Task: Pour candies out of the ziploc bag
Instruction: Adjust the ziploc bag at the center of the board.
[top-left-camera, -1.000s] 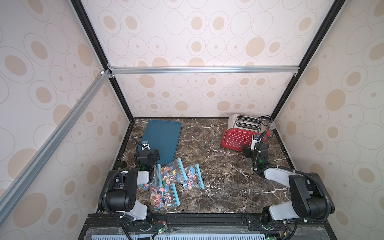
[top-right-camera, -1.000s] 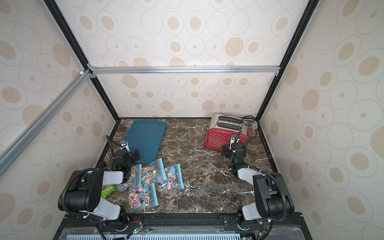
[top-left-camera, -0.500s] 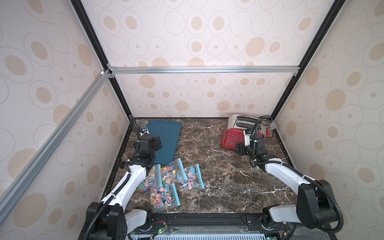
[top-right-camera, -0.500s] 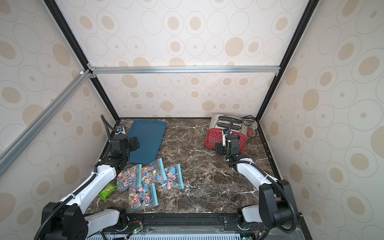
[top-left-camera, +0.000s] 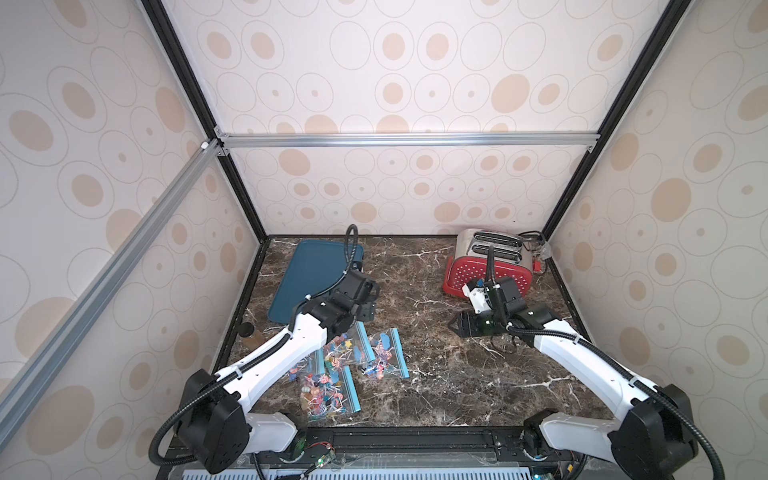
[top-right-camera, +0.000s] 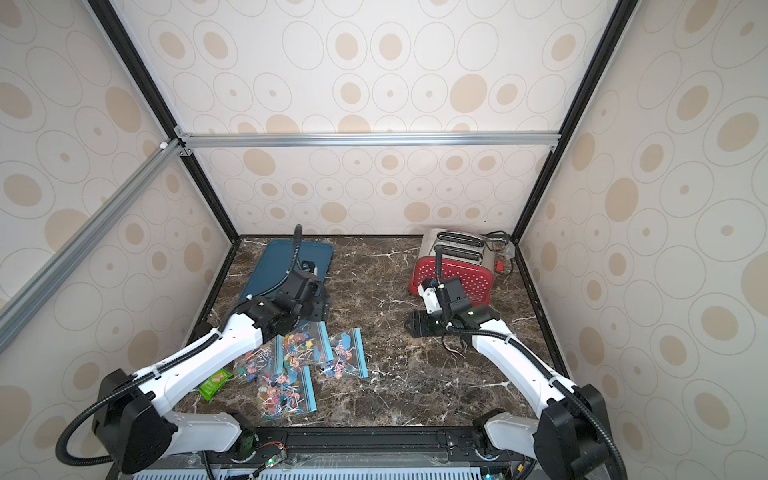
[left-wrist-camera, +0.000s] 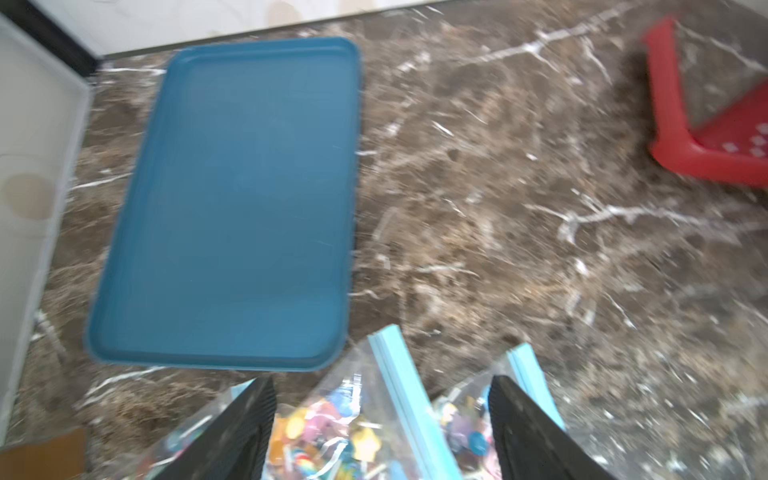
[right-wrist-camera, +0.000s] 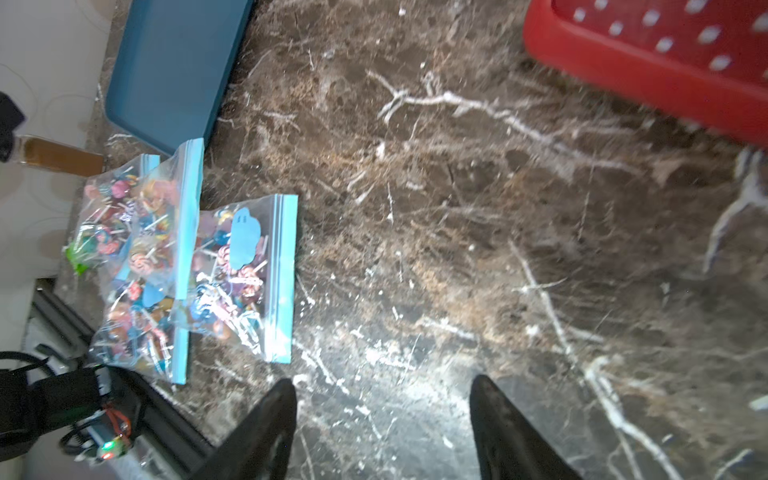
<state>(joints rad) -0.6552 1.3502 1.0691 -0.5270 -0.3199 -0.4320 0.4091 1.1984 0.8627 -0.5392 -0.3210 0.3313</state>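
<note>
**Desk:** How were the two pincers caught?

**Photographer:** The left pincer (left-wrist-camera: 380, 380) was pictured with its fingers (left-wrist-camera: 237, 432) spread wide and nothing clasped between them. The right pincer (right-wrist-camera: 382, 380) was likewise shown parted and empty, poised over the marble tabletop (right-wrist-camera: 478, 232).

**Desk:** And where were the candies (right-wrist-camera: 141, 262) found?

**Photographer:** They were seen inside the ziploc bags (top-left-camera: 384, 353), a cluster of four laid flat and overlapping on the tabletop. Two of the bags were framed just beneath the left pincer, with one blue zip strip (left-wrist-camera: 409, 399) showing between its fingers. Whether plastic was touched could not be told. From the right pincer the cluster was set well apart, off toward the left arm's side.

**Desk:** What else was recorded?

**Photographer:** A blue tray (left-wrist-camera: 232, 199) was shown just beyond the left pincer's tips. A red toaster (top-left-camera: 486, 266) was seen near the right pincer, off to its side toward the back wall.
</note>
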